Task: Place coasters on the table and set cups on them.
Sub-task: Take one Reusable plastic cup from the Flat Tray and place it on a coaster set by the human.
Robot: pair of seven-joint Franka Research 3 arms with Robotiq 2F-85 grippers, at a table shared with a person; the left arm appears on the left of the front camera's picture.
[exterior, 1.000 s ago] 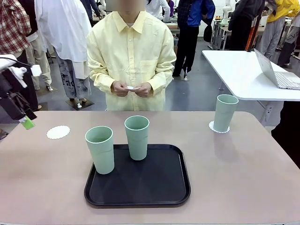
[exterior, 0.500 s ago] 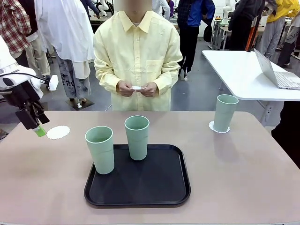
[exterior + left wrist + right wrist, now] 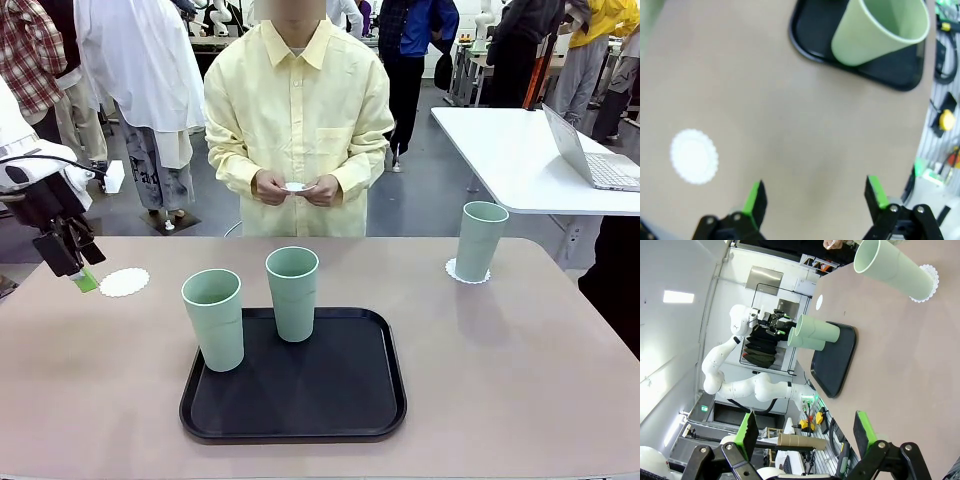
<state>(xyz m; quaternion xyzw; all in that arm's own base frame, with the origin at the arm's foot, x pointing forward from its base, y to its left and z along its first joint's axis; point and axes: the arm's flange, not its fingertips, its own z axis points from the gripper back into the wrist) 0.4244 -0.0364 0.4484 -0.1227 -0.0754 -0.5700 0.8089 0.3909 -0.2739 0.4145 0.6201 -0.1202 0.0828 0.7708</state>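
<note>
Since the left fingers point(image 3: 85, 282) have come in from 9 o'clock within the last second, they now hang just beside the free coaster point(image 3: 124, 282) at 10 o'clock on the surface point(image 3: 520, 380), wide open and holding nothing. I judge that this coaster waits for a cup. The right fingers point(image 3: 747, 432) are wide open too, and empty. One cup point(image 3: 481, 240) already stands on its coaster point(image 3: 455, 271) at 2 o'clock. The tray point(image 3: 330, 400) at 6 o'clock holds two cups point(image 3: 213, 320), both empty. The person's hands point(image 3: 268, 187) hold a third coaster point(image 3: 296, 187).
</note>
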